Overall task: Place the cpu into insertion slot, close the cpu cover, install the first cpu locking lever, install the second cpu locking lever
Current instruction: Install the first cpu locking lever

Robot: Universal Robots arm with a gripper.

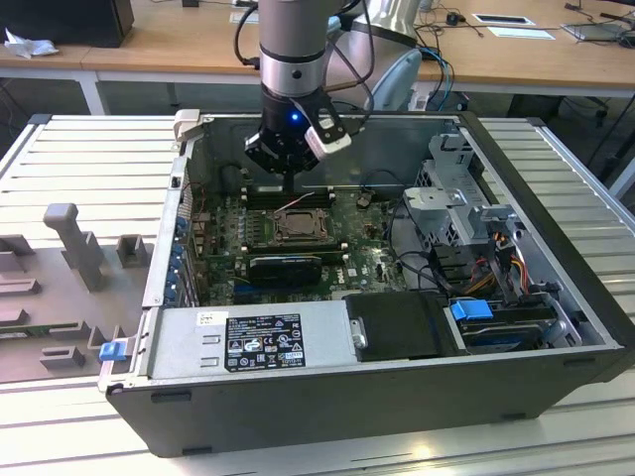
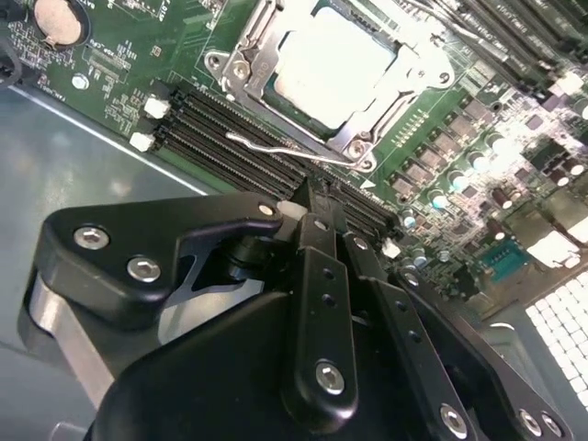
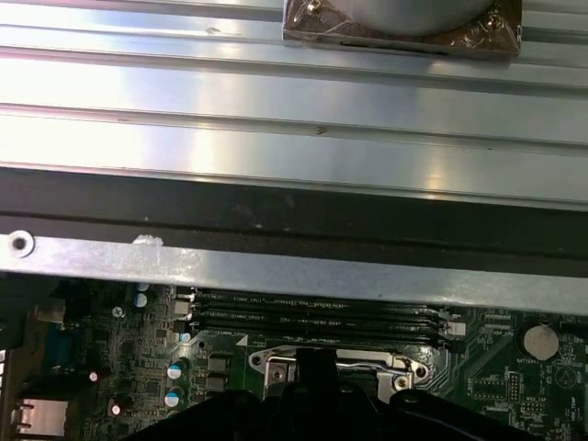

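Note:
The cpu (image 2: 331, 69) lies in the insertion slot (image 1: 296, 226) on the green board, its pale metal top showing. The silver cpu cover (image 2: 246, 57) lies flat around it. One thin wire locking lever (image 2: 276, 145) stands raised, slanting from the socket's corner over the memory slots. My gripper (image 2: 312, 191) hangs just over those slots, fingers pressed together with nothing between them. From outside, my gripper (image 1: 288, 185) points down at the memory slots behind the socket. In the first wrist view my gripper (image 3: 315, 366) sits right before the socket's metal rim (image 3: 276, 369).
Long black memory slots (image 2: 230, 124) lie under the gripper, behind the socket. A black cover (image 1: 397, 325) and a labelled silver box (image 1: 258, 342) fill the case front. The drive cage and cables (image 1: 456, 208) stand at the exterior view's right. Grey fixtures (image 1: 69, 238) rest outside the case.

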